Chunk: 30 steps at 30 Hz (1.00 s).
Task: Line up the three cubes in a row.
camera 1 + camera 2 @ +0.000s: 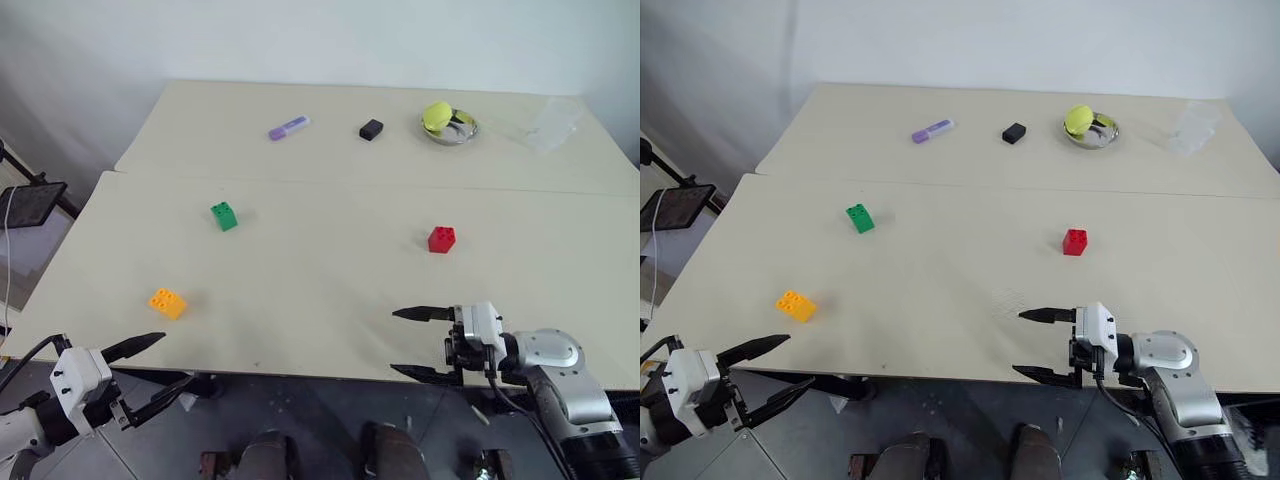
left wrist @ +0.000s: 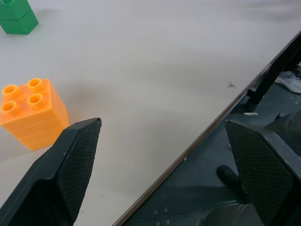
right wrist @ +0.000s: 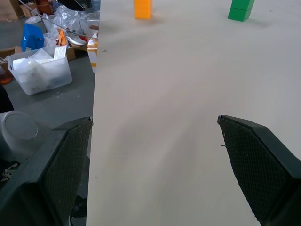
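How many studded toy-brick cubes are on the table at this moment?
3. The orange-yellow plastic studded cube sits near the front left edge, the green plastic studded cube farther back on the left, the red plastic studded cube to the right. None looks hidden.

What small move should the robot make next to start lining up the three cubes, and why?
Probably ease the open left gripper forward onto the orange-yellow cube: it lies nearest that gripper, near the table's front edge, while the green cube and red cube sit apart, farther back.
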{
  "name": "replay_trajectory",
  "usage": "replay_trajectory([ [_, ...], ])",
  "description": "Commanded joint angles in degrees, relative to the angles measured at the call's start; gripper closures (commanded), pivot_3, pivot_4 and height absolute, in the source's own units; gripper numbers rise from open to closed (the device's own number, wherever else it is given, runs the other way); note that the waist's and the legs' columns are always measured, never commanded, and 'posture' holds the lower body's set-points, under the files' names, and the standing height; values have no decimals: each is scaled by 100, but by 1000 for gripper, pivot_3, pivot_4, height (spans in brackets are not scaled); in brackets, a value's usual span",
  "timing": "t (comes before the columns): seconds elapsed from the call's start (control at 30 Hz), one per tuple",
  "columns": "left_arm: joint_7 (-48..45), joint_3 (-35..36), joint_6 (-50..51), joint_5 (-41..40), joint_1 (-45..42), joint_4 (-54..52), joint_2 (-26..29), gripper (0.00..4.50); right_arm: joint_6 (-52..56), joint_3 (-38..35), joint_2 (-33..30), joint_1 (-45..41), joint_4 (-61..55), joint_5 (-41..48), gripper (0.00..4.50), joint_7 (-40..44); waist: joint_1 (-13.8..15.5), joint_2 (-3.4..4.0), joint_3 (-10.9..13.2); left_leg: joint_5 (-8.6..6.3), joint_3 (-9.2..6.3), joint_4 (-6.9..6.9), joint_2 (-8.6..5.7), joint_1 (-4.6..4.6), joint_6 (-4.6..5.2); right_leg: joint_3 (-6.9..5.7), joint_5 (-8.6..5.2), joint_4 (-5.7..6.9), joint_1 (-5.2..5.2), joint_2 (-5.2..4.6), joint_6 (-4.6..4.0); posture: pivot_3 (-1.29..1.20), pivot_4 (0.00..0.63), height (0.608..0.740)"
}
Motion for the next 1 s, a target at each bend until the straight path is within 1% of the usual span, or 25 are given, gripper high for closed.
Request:
replay_trajectory([
  [0.03, 50, 37, -110, -28, -91, -12, 27, 22, -4, -152, -33, 5, -231, 172, 0, -38, 0, 0, 0, 0, 1, 0, 0, 0, 0, 0, 0, 0, 0, 0, 0, 0, 150, 740],
  [0.1, 138, 92, 88, -271, -311, -26, 27, 22, 11, -221, -4, -29, -311, 214, 0, -161, 12, 0, 0, 0, 1, 0, 1, 0, 0, 2, 0, 1, -1, 0, 0, 0, 150, 740],
  [0.23, 49, 2, 939, -771, -468, -400, 344, 22, 239, -523, -83, 8, -571, 422, 0, -499, 10, -3, 1, 0, 0, 1, 2, 0, 0, 3, 0, 5, -1, 0, 0, 0, 150, 740],
  [0.3, 166, -225, 1354, -1051, -611, -1006, 470, 22, 524, -1044, -177, 191, -748, 666, 0, -879, 20, -2, 2, -1, 2, 0, 1, 0, 0, 5, 1, 4, -2, 0, 0, 0, 150, 740],
  [0.33, 259, -527, 1525, -1089, -830, -1309, 500, 22, 615, -1474, -354, 425, -616, 677, 0, -981, 64, -1, 2, -2, 0, 0, 1, -3, 1, 6, 2, 2, -2, -1, 3, 0, 150, 740],
  [0.4, 647, -1004, 1707, -1025, -1536, -1403, 334, 22, 512, -2257, -433, 639, -88, 606, 0, -1435, 183, 4, 3, -3, -9, 1, -15, -4, 7, 22, 6, -4, 3, -4, 10, 0, 150, 740],
  [0.43, 757, -1121, 1779, -1007, -1755, -1383, 281, 22, 494, -2470, -425, 685, 75, 603, 0, -1595, 191, 2, 2, -1, -8, 3, -24, -5, 12, 44, 7, -9, 7, -3, 12, 0, 150, 740],
  [0.5, 865, -1308, 1914, -856, -2046, -1232, 280, 22, 337, -2646, -296, 706, 299, 504, 0, -1826, 138, -5, -3, 1, 5, 3, -23, -1, 13, 58, 10, -16, 8, 5, 18, 0, 150, 740],
  [0.57, 850, -1744, 1961, -637, -2544, -926, 235, 22, 72, -2808, -103, 683, 710, 193, 0, -2346, 92, -5, -3, 3, 15, -6, -10, 9, 4, 66, 10, -13, 4, 19, 17, 0, 150, 740],
  [0.63, 821, -1945, 1943, -628, -2924, -729, 139, 22, 122, -2764, 31, 555, 825, -33, 0, -2832, 48, -4, -3, 10, 41, -8, -5, 9, -7, 66, 10, -8, 1, 29, 14, 0, 150, 740],
  [0.7, 804, -1943, 1946, -716, -3106, -652, 77, 22, 401, -2585, 126, 320, 637, -19, 0, -3059, -26, 0, -2, 12, 56, -8, 0, 8, -9, 77, 9, -1, -7, 31, 12, 0, 150, 740],
  [0.8, 689, -1930, 1858, -728, -3193, -579, 62, 22, 1329, -2214, 196, -121, 103, 93, 0, -3570, -167, 2, -1, 13, 46, -12, 12, 11, -10, 92, 10, 0, -17, 39, 9, 0, 150, 740],
  [0.83, 653, -1933, 1801, -685, -3191, -561, 70, 22, 1572, -2148, 199, -210, -8, 96, 0, -3714, -172, 2, -1, 13, 43, -11, 17, 13, -12, 96, 12, 2, -20, 43, 7, 0, 150, 740],
  [0.93, 501, -1922, 1684, -600, -3190, -455, 131, 22, 2789, -1637, 333, -1016, -186, -73, 0, -4537, -144, 2, -1, 12, 41, -8, 38, 11, -19, 94, 14, 4, -22, 59, 1, 0, 150, 740],
  [1.0, 465, -1944, 1658, -567, -3232, -407, 146, 22, 3131, -1394, 478, -1471, -106, -221, 0, -4889, -144, 2, -1, 13, 41, -5, 45, 6, -21, 94, 15, 3, -26, 66, -6, 0, 150, 740],
])
